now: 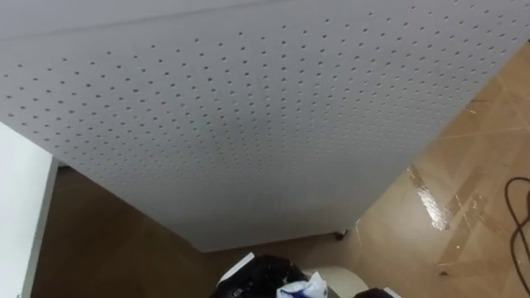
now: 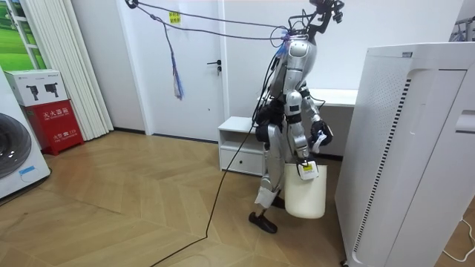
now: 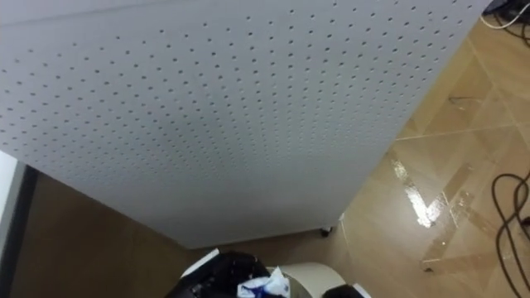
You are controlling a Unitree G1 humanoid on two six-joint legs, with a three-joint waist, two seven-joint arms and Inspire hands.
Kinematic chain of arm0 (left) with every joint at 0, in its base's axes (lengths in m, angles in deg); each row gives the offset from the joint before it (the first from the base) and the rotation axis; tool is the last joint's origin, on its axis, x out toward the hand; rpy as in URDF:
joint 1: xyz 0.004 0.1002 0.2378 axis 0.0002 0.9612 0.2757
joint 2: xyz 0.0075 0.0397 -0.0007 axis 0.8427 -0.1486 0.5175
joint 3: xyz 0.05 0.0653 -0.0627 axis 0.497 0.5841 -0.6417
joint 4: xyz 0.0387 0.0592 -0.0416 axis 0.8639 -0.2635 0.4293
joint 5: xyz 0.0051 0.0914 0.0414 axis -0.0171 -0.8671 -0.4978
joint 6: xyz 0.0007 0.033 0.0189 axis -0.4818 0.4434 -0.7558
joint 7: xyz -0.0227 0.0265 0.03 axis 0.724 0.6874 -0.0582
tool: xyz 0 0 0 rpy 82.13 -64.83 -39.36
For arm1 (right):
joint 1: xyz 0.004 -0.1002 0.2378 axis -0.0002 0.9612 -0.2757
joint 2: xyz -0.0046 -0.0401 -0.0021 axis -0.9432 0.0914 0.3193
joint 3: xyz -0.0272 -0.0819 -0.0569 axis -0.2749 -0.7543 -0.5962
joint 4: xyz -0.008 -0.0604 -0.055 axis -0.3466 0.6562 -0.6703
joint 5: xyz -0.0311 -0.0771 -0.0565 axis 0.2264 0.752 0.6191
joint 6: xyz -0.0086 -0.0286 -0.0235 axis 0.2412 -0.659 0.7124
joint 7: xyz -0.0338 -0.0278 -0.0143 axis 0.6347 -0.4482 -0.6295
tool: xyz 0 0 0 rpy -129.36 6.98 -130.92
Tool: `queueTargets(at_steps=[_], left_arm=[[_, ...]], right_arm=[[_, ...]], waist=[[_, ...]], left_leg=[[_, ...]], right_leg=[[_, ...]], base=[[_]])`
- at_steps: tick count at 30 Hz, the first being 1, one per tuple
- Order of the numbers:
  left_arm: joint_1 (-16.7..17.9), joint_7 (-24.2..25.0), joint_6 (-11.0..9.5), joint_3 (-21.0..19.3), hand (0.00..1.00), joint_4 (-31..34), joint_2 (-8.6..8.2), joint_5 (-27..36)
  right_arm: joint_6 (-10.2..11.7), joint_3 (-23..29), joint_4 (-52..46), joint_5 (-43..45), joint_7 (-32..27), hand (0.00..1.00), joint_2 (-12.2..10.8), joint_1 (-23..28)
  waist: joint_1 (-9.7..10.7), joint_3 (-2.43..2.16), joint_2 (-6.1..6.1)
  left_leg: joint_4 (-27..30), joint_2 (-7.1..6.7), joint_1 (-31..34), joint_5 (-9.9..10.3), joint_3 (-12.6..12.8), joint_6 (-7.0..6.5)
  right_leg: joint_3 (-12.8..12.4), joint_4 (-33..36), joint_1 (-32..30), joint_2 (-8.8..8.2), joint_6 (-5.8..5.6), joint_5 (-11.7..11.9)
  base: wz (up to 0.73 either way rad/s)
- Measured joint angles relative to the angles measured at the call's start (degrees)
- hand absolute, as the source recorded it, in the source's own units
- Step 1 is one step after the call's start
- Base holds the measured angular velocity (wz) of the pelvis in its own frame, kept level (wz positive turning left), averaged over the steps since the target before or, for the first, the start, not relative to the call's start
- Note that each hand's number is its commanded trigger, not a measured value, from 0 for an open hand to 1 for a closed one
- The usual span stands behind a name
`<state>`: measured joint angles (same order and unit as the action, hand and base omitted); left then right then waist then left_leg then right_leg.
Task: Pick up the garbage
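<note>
Standing on a wood floor point(image 2: 111, 200) between a low white cabinet point(image 2: 241, 144) and a tall white perforated unit point(image 2: 415, 148), the robot faces the unit, whose dotted panel spreads across the upper part of the eye views; a white worktop point(image 2: 338, 96) lies behind the robot, against the wall; a closed white door point(image 2: 197, 67) stands further to the room view's left. Item: garbage point(image 1: 303, 287), a crumpled white-and-blue scrap; location: lower edge of the eye views, touching the right side of the dark left robot hand point(image 1: 257, 277) and next to the pale rim of a bin point(image 2: 306, 196); whether that robot hand grasps the scrap cannot be told, as the picture's edge cuts it off. Right robot hand point(image 2: 303, 167): at the bin's upper rim, low beside the robot's leg; released or clenched, cannot tell. Bin: white, upright, near the foot of the perforated unit, in front of the robot.
</note>
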<state>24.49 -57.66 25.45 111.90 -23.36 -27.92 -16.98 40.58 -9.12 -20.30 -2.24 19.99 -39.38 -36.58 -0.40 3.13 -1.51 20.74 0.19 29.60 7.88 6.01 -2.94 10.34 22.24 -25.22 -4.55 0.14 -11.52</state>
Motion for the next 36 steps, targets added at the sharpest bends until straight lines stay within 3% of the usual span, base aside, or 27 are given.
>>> queueTargets(at_steps=[3, 4, 5, 6, 8, 29, 36], left_arm=[[-0.1, 0.0, 0.0, 0.5, 1.0, -2.5, -0.03, 0.0], [-0.1, 0.0, 0.0, 0.5, 0.91, -3.3, -0.04, 0.0], [-0.1, -0.1, 0.0, 0.6, 0.59, -3.8, -0.04, 0.0], [-0.1, -0.1, 0.0, 0.7, 0.14, -3.9, -0.03, 0.0], [-0.2, -0.1, 0.0, 1.0, 0.0, -4.2, 0.05, 0.0], [-0.1, -0.1, 0.0, 1.5, 0.0, -4.8, 0.29, -0.1], [-0.1, -0.1, 0.0, 1.7, 0.0, -6.2, -0.37, -0.8]], right_arm=[[0.0, -0.1, 0.0, -1.4, -0.4, 1.0, 0.0, 0.2], [0.0, -0.1, 0.0, -2.5, -0.6, 1.0, 0.0, 0.2], [0.0, -0.2, 0.0, -2.8, -0.9, 1.0, 0.0, 0.2], [0.0, -0.2, 0.0, -2.8, -1.1, 1.0, 0.0, 0.2], [0.0, -0.6, 0.0, -4.2, -1.3, 1.0, 0.0, 0.2], [0.1, -1.2, 0.1, -4.9, -1.6, 1.0, -0.1, 0.4], [0.1, -3.9, 0.3, -6.7, -1.5, 1.0, -0.2, 1.1]], waist=[[0.1, 0.04, 0.08], [0.1, 0.04, 0.08], [0.1, 0.04, 0.08], [0.1, 0.03, 0.08], [0.1, 0.02, 0.1], [0.2, -0.15, 0.2], [0.2, -0.15, 0.23]], left_leg=[[0.9, 0.04, 1.0, 0.0, 0.0, -0.07], [1.1, 0.03, 1.5, -0.2, 0.0, -0.28], [1.5, -0.01, 2.0, -0.2, 0.1, -0.33], [1.7, 0.0, 2.2, -0.2, 0.1, -0.34], [2.4, 0.02, 3.0, -0.3, -0.1, -0.41], [4.2, 0.03, 3.8, -0.4, -0.5, -0.49], [4.6, 0.1, 3.5, -0.5, -0.8, -0.58]], right_leg=[[0.0, 0.7, -0.8, -0.13, 0.15, -0.1], [0.0, 1.0, -1.3, -0.21, 0.18, -0.1], [-0.1, 1.6, -1.9, -0.35, 0.26, -0.2], [0.0, 1.7, -2.1, -0.36, 0.27, -0.2], [0.0, 2.4, -2.8, -0.46, 0.27, -0.3], [0.0, 4.5, -3.7, -0.62, 0.38, -0.5], [0.4, 4.4, -3.0, -0.54, 0.42, -0.5]], base=[[0.0], [0.0], [0.0], [0.0], [0.0], [0.0], [0.03]])
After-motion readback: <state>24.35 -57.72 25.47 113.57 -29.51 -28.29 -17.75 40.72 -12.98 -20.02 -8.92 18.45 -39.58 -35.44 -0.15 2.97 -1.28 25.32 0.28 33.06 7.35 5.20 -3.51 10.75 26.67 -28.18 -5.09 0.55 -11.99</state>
